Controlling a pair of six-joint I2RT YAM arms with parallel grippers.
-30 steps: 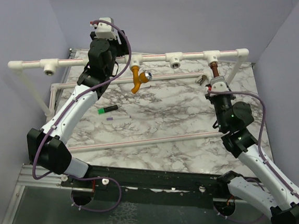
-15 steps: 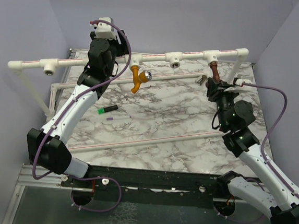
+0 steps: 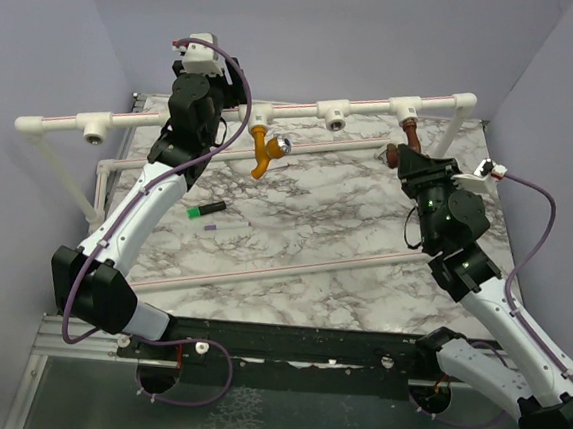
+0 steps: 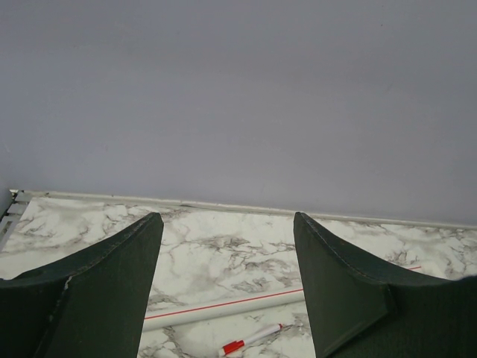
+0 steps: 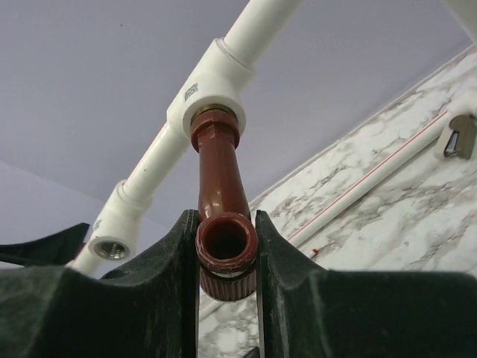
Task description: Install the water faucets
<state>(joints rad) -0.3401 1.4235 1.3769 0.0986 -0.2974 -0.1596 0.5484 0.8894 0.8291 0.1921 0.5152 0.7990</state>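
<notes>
The dark reddish-brown water faucet (image 3: 411, 136) hangs from the right T-fitting (image 3: 406, 110) of the white pipe rail, its upper end seated in that fitting (image 5: 212, 86). My right gripper (image 5: 226, 224) is shut on the faucet's open spout end (image 5: 226, 242), one finger on each side. The orange-yellow faucet (image 3: 263, 150) with its silver knob (image 3: 283, 146) hangs from another fitting further left. My left gripper (image 4: 225, 218) is open and empty, raised above the table and facing the back wall. It stands left of the orange-yellow faucet.
The white pipe rail (image 3: 366, 109) has bare T-fittings at its middle (image 3: 332, 115) and far left (image 3: 95, 134). A green marker (image 3: 207, 209), a red-capped pen (image 4: 250, 339), a small grey part (image 5: 458, 136) and loose white pipes (image 3: 292, 265) lie on the marble table.
My right wrist has rolled around the brown faucet, swinging its camera mount and cable from the left side over to the right. The left arm has not moved.
</notes>
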